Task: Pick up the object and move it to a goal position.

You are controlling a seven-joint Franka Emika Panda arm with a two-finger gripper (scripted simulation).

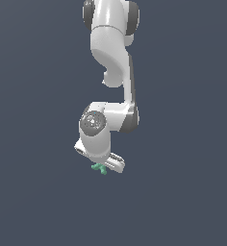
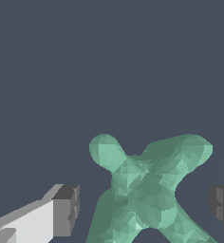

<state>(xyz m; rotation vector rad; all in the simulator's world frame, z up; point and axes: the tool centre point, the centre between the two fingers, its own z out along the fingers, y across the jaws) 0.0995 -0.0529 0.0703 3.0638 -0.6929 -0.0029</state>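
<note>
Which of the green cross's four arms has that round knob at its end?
On the teal cross, the thin arm ending in a round knob. The neighbouring arm is broad and flattened; the other two run out of the wrist view.

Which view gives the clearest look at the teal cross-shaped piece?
The wrist view: the teal cross-shaped piece fills much of the frame, its stubby arms and faceted surface plain, lying between the two spread fingers of the pincer, apart from both. The exterior view shows only a small green speck under the pincer.
</note>
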